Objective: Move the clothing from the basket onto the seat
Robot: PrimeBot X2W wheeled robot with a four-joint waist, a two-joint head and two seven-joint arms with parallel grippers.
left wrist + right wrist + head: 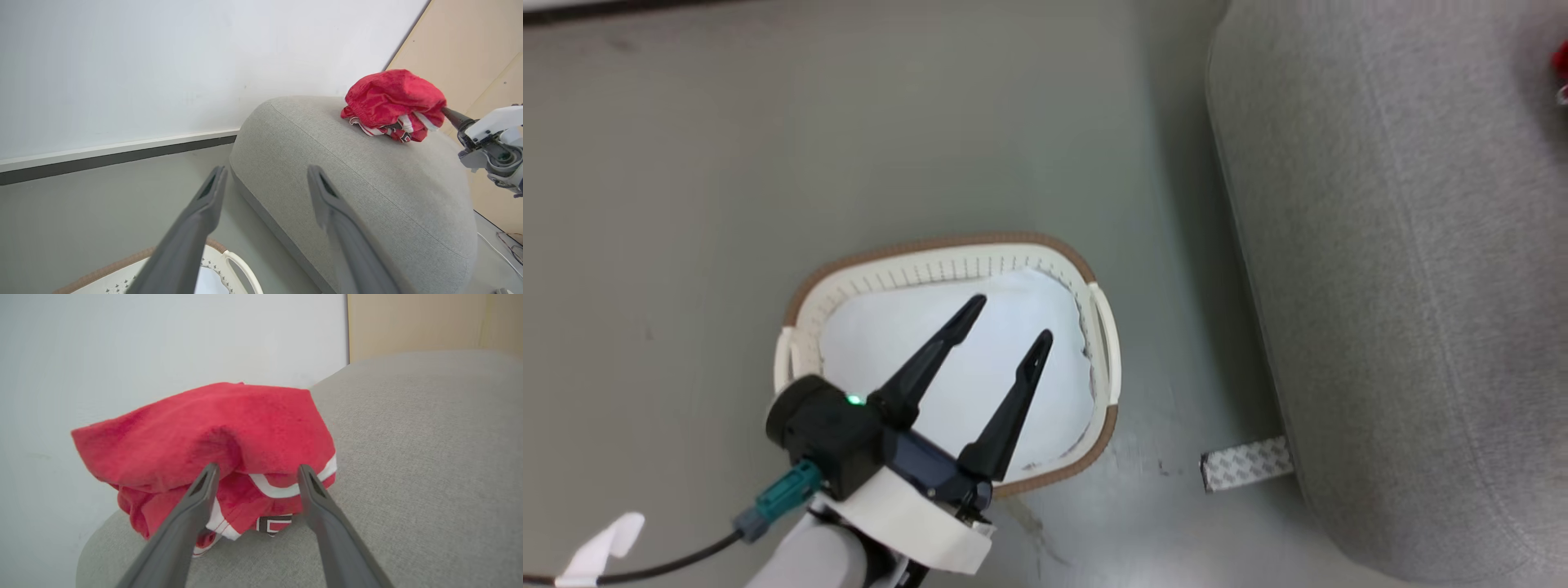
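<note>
Right claw (258, 468): fingers standing wide apart, released, gripping nothing. Tips sitting at front of clothes (229, 428), seemingly touching fabric.
Clothes lying bunched just ahead of tips, on seat (408, 457). Soft red cloth, crumpled mound, white striped trim, black-and-white numeral peeking out underneath.
Seat spreading beneath and right of claw: grey woven upholstery, rounded edges.
Left claw (1009, 319): fingers splayed, holding nothing, hovering over basket (947, 245). Basket oval, white perforated plastic, brown rim; white liner (882, 343) showing beneath tips.
</note>
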